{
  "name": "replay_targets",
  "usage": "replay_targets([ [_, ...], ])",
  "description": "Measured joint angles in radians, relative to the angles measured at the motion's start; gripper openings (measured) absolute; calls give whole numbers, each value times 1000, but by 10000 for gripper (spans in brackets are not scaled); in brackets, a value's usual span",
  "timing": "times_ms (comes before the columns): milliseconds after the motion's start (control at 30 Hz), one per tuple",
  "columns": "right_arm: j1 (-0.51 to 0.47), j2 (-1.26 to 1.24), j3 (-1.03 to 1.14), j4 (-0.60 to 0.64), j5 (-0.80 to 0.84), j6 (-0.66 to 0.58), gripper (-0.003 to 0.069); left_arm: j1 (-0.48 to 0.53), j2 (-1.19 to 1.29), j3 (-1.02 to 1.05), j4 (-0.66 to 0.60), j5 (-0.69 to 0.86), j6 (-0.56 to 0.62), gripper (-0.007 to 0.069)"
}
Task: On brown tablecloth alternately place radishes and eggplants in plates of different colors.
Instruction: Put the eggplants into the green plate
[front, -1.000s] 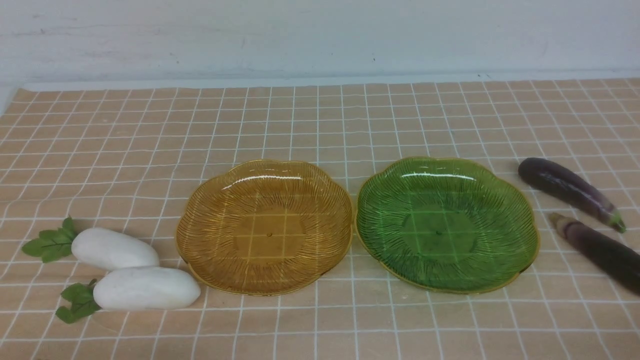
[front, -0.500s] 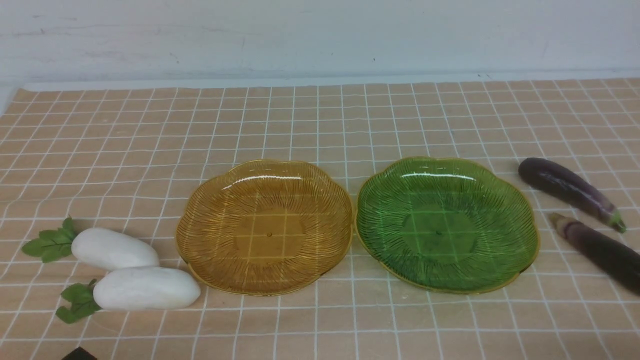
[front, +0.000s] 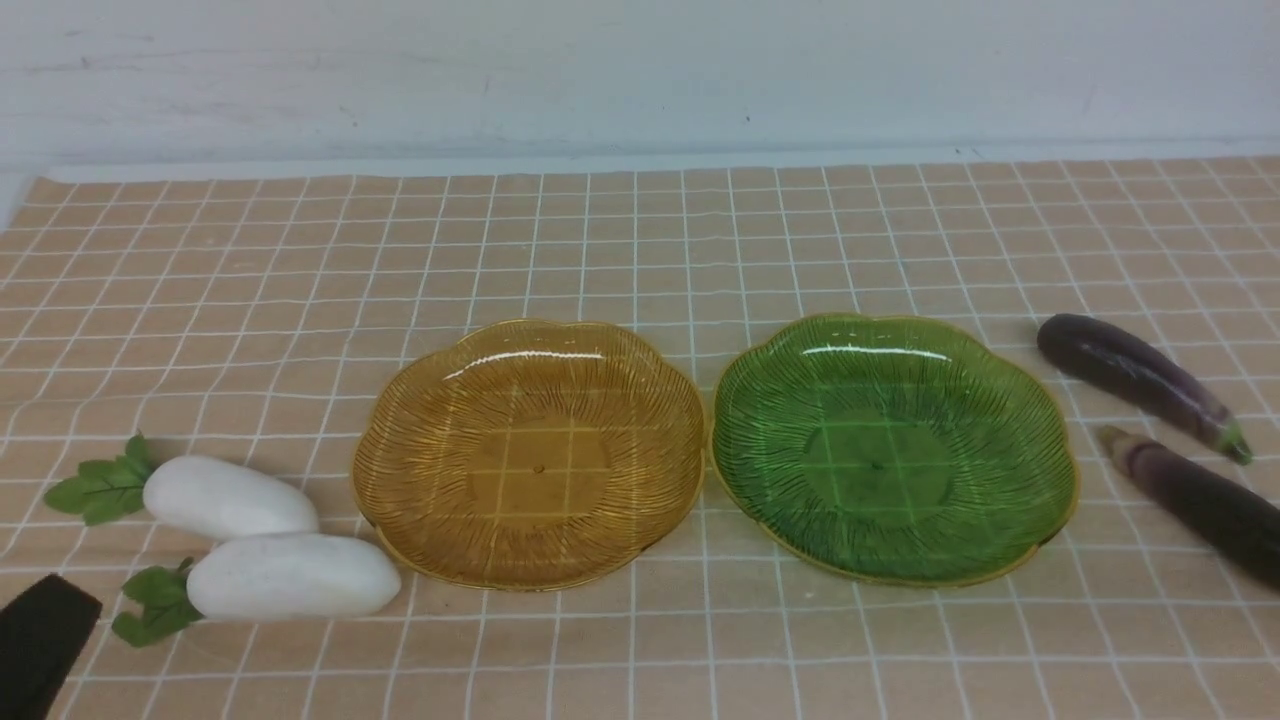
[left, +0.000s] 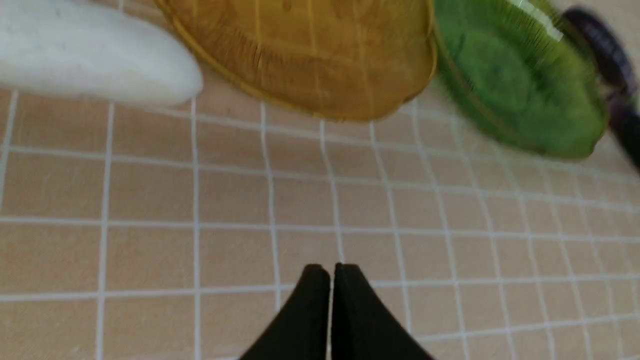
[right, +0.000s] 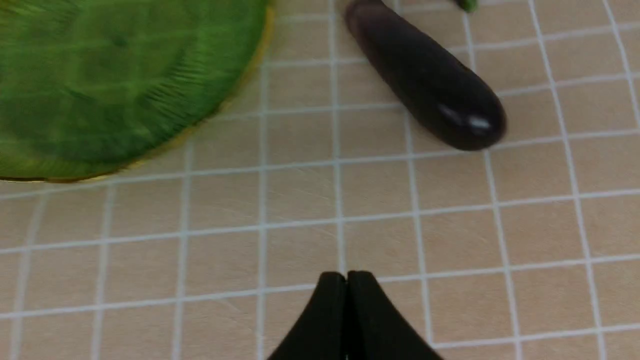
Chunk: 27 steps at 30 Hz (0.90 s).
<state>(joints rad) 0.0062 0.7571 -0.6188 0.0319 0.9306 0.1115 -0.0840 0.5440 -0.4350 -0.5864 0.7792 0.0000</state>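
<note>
A pale wall backs the tan, white-gridded brown tablecloth, which covers the whole work surface. Both plates are empty, so I judge this to be the opening approach, with nothing picked yet. The left gripper has its jaws pressed together on nothing. Ahead of them, apart, lies the nearer smooth white oblong radish, with the translucent scalloped amber plate just beyond its rounded end. The right gripper is likewise closed and empty, with the blunt end of the nearer glossy dark-purple eggplant ahead of its jaws and the scalloped green plate also ahead, to the other side. The next move calls for opening the jaws and straddling a vegetable across its narrow width. The radish's long axis runs across the table, leaves pointing away from the plates. The eggplant lies diagonally, stem toward the green plate.
</note>
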Motion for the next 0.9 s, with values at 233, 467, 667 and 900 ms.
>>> replay_targets([
  [233,0,379,-189,-134,17,52,48,0,205,-66,19,40,122,14],
  [467,0,685,-361,-176,5,-2,248,0,245,-74,22,40,147,99],
  [667,0,914,-471,-263,25,12,488,0,245,-74,22,40,150,196],
  [900,0,1078,-542,-334,27,27,585,0,245,-74,22,40,150,251],
])
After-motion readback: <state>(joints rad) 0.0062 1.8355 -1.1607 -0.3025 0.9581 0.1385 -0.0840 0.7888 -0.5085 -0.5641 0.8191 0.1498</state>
